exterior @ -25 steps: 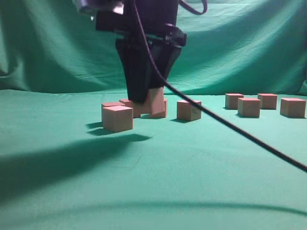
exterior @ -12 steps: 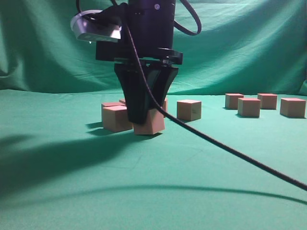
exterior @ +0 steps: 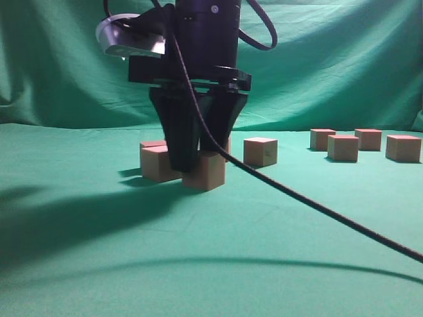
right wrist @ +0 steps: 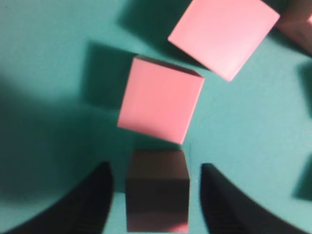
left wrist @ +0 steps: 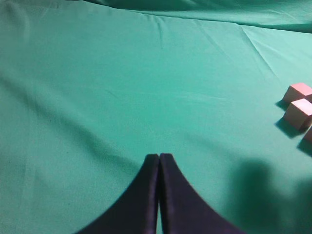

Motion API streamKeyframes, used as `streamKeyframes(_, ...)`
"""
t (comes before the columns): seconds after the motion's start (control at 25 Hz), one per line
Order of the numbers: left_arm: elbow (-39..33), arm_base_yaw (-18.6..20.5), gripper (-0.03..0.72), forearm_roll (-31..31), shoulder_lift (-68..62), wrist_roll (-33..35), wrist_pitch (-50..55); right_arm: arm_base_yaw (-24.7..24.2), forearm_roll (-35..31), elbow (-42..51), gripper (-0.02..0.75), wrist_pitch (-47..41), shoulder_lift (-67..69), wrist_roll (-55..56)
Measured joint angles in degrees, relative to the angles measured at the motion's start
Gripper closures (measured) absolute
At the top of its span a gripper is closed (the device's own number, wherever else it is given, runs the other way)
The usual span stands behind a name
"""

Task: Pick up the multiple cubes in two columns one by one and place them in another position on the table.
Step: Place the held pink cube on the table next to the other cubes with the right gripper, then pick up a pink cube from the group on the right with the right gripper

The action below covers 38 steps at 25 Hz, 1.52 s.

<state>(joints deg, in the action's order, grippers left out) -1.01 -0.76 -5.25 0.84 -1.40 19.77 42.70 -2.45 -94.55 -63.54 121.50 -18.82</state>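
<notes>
Right gripper [exterior: 198, 158] stood low over the table [exterior: 218, 238], left of centre in the exterior view, black fingers pointing straight down. Between them a cube [exterior: 205, 170] sat flat on the cloth. Right wrist view: that cube [right wrist: 157, 195] lay in the gap with teal cloth showing on both sides, so the jaws were apart and touching neither face.

Just behind and left, another cube [exterior: 156, 162] rested on the table, with a further one partly hidden behind it. 1 more cube [exterior: 260, 151] stood a little to the right, apart from the gripper. A far-right group of 4 cubes [exterior: 343, 147] sat well apart from these. A black cable [exterior: 317, 205] ran from the arm down to the right across the view.

Left gripper [left wrist: 159, 195] hung over bare cloth, fingers pressed together, nothing between them; 3 cubes [left wrist: 298, 112] showed at the right edge of its view.
</notes>
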Motion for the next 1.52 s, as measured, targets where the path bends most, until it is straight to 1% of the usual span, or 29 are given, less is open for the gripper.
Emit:
streamKeyframes(0.12, 0.00, 0.00, 0.688, 0.00, 0.00, 0.00, 0.00, 0.00, 0.00, -0.67, 0.206, -1.72, 0.00, 2.08)
streamKeyframes(0.2, 0.00, 0.00, 0.688, 0.00, 0.00, 0.00, 0.00, 0.00, 0.00, -2.74, 0.143, -4.34, 0.00, 4.03)
streamKeyframes(0.32, 0.00, 0.00, 0.688, 0.00, 0.00, 0.00, 0.00, 0.00, 0.78, -7.54, 0.154, -6.06, 0.00, 5.95)
streamKeyframes(0.4, 0.00, 0.00, 0.688, 0.00, 0.00, 0.00, 0.00, 0.00, 2.84, -10.15, 0.154, -6.21, -0.40, 8.49)
streamKeyframes(0.48, 0.00, 0.00, 0.688, 0.00, 0.00, 0.00, 0.00, 0.00, 6.59, -11.80, 0.154, -6.49, -1.42, 11.02)
streamKeyframes(0.56, 0.00, 0.00, 0.688, 0.00, 0.00, 0.00, 0.00, 0.00, 12.46, -12.18, 0.154, -6.86, -3.50, 14.25)
streamKeyframes(0.64, 0.00, 0.00, 0.688, 0.00, 0.00, 0.00, 0.00, -0.83, 16.63, -12.23, 0.154, -6.99, -5.65, 18.21)
streamKeyframes(0.68, 0.00, 0.00, 0.688, 0.00, 0.00, 0.00, 0.00, -1.87, 17.67, -12.23, 0.154, -7.06, -6.79, 20.22)
streamKeyframes(0.72, 0.00, 0.00, 0.688, 0.00, 0.00, 0.00, 0.00, -3.30, 18.01, -12.23, 0.196, -7.06, -7.83, 22.15)
streamKeyframes(0.8, 0.00, 0.00, 0.688, 0.00, 0.00, 0.00, 0.00, -6.79, 17.96, -12.32, 0.196, -7.20, -9.18, 25.47)
streamKeyframes(0.88, 0.00, 0.00, 0.688, 0.00, 0.00, 0.00, 0.00, -11.36, 16.94, -12.44, 0.196, -7.35, -9.81, 27.69)
streamKeyframes(1.04, 0.00, 0.00, 0.688, 0.00, 0.00, 0.00, 0.00, -20.03, 11.82, -12.44, 0.196, -7.41, -8.87, 28.26)
streamKeyframes(1.16, 0.00, 0.00, 0.688, 0.00, 0.00, 0.00, 0.00, -24.62, 9.49, -12.19, 0.196, -7.41, -6.13, 28.26)
streamKeyframes(1.32, 0.00, 0.00, 0.688, 0.00, 0.00, 0.00, 0.00, -27.72, 6.31, -12.04, 0.196, -7.41, -0.85, 28.26)
streamKeyframes(1.52, 0.00, 0.00, 0.688, 0.00, 0.00, 0.00, 0.00, -27.99, 4.36, -11.63, 0.196, -6.60, 3.66, 28.26)
